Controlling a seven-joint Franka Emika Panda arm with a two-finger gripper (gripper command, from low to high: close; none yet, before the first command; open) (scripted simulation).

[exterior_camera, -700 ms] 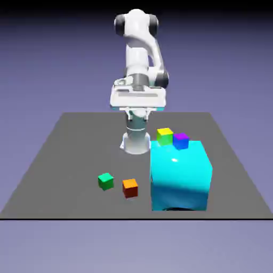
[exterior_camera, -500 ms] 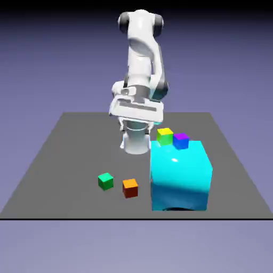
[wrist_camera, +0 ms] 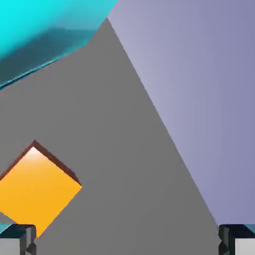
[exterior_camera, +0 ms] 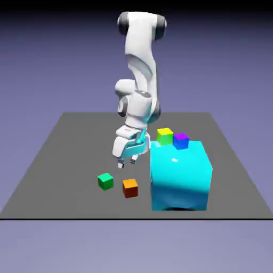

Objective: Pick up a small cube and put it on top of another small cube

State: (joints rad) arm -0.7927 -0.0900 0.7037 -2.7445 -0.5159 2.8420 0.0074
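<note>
The small cube [exterior_camera: 130, 187], orange on top with darker red-orange sides, rests on the grey table [exterior_camera: 64, 154] near its front edge. My gripper [exterior_camera: 127, 162] hangs open a short way above and slightly behind it, holding nothing. In the hand view the small cube [wrist_camera: 36, 189] fills the lower left, close to the left fingertip [wrist_camera: 17, 240]; the right fingertip [wrist_camera: 238, 240] is far off at the lower right, and my gripper [wrist_camera: 127, 241] has only bare table between its fingers.
A big cyan block [exterior_camera: 180, 175] stands just to the exterior view's right of the orange cube and shows at the hand view's top left [wrist_camera: 45, 30]. A small green cube [exterior_camera: 105, 181] lies to the left. A yellow-green cube [exterior_camera: 165, 136] and a purple cube [exterior_camera: 181, 140] sit on top of the block.
The arm has swung down and forward: the hand, level and high near the base before, now points down with its fingers just above the orange cube. The cubes have not moved.
</note>
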